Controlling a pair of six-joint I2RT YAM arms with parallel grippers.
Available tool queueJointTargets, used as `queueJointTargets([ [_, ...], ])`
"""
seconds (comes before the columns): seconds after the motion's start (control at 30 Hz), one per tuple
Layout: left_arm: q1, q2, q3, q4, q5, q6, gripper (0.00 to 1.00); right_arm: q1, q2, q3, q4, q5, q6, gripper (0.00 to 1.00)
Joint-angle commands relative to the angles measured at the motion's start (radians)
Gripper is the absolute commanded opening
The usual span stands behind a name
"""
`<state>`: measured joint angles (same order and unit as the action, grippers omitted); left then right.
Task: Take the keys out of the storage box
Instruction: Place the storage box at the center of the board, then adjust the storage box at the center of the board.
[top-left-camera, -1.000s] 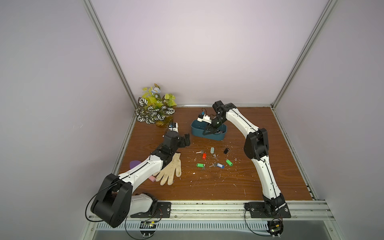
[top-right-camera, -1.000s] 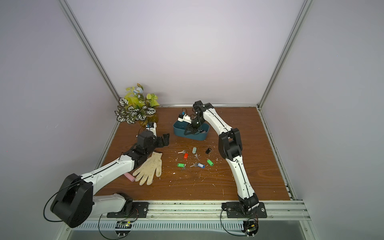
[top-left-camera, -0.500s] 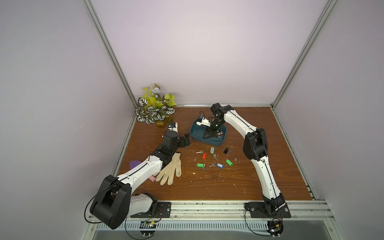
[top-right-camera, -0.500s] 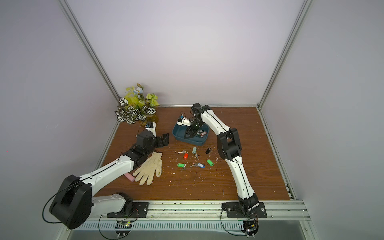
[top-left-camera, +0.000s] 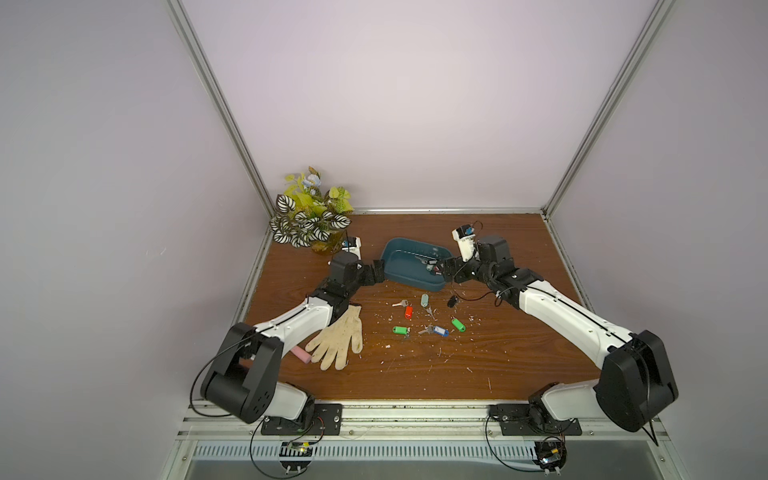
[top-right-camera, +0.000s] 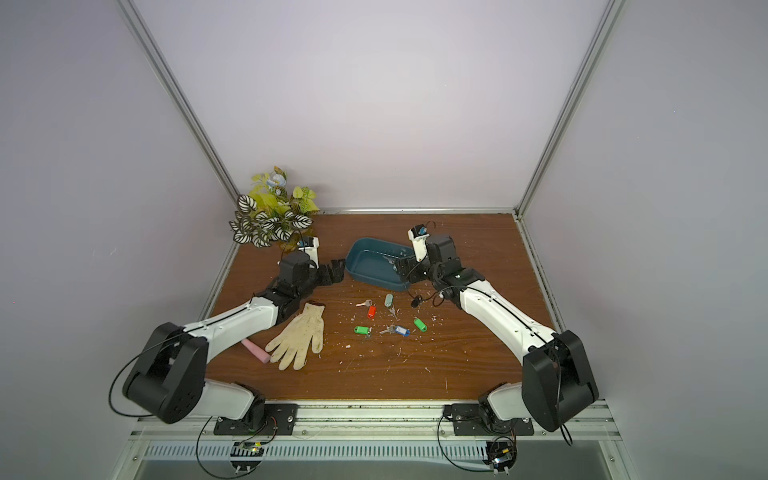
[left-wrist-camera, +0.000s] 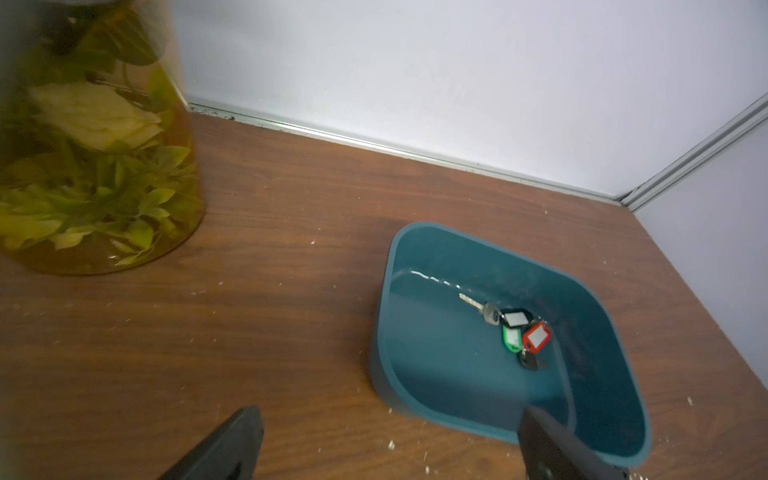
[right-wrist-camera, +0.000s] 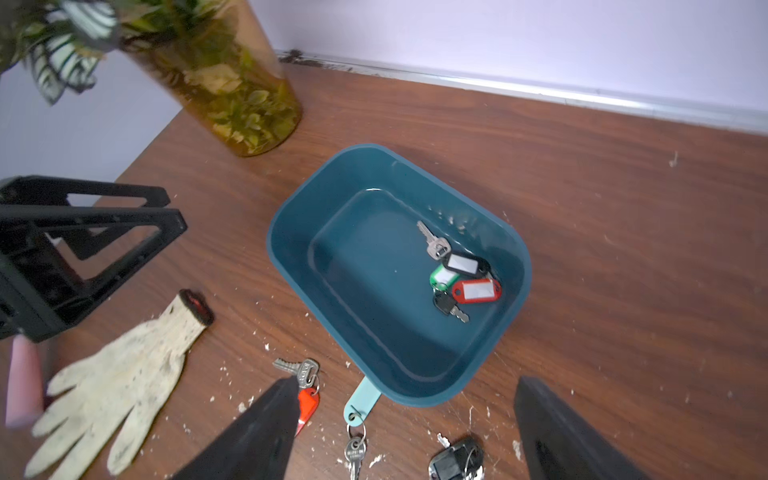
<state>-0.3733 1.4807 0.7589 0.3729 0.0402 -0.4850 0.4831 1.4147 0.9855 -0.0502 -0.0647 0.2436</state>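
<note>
- Glove (top-left-camera: 338, 338): nearer than the storage box (top-left-camera: 409, 284), off its left end.
- Loose keys (top-left-camera: 409, 311): on the table just before the box.
- Left gripper (top-left-camera: 377, 272): jaws apart, beside the box's left end.
- Right gripper (right-wrist-camera: 405, 384): jaws wide apart, empty, at its right end.
- Keys (right-wrist-camera: 476, 290) with black, green and red tags: inside the box, toward its right end.
- Plant jar (left-wrist-camera: 95, 166): beyond the box's left end.

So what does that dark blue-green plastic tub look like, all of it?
The dark teal plastic tub is rectangular with rounded corners, low smooth walls and no lid. It sits upright on the brown wooden table, toward the back. Inside, near one end, lie keys with black, green and red plastic tags. The rest of its floor is bare.
</note>
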Motion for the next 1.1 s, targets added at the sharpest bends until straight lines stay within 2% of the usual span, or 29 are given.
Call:
queueJointTargets([
  [0.0, 0.056, 0.101, 0.07, 0.129, 0.197, -0.039, 1.0, -0.013, 0.07, -0.034, 0.126, -0.007, 0.175, 0.83],
  [0.17, 0.106, 0.221, 0.079, 0.276, 0.387, -0.131, 1.0, -0.043, 0.169, 0.006, 0.164, -0.116, 0.215, 0.76],
  [0.4, 0.106, 0.301, 0.082, 0.351, 0.507, -0.171, 1.0, -0.088, 0.281, 0.028, 0.248, -0.232, 0.256, 0.69],
  [0.5, 0.095, 0.302, 0.078, 0.351, 0.519, -0.17, 1.0, -0.097, 0.325, 0.059, 0.257, -0.248, 0.254, 0.65],
  [0.57, 0.085, 0.302, 0.075, 0.349, 0.527, -0.17, 1.0, -0.103, 0.356, 0.085, 0.249, -0.278, 0.245, 0.64],
  [0.87, 0.062, 0.271, 0.02, 0.354, 0.539, -0.194, 1.0, -0.14, 0.462, 0.215, 0.181, -0.277, 0.178, 0.64],
  [0.93, 0.061, 0.254, 0.007, 0.344, 0.538, -0.199, 1.0, -0.148, 0.479, 0.249, 0.139, -0.26, 0.152, 0.65],
  [1.07, 0.075, 0.186, -0.031, 0.276, 0.498, -0.176, 1.0, -0.163, 0.452, 0.282, 0.044, -0.125, 0.074, 0.69],
])
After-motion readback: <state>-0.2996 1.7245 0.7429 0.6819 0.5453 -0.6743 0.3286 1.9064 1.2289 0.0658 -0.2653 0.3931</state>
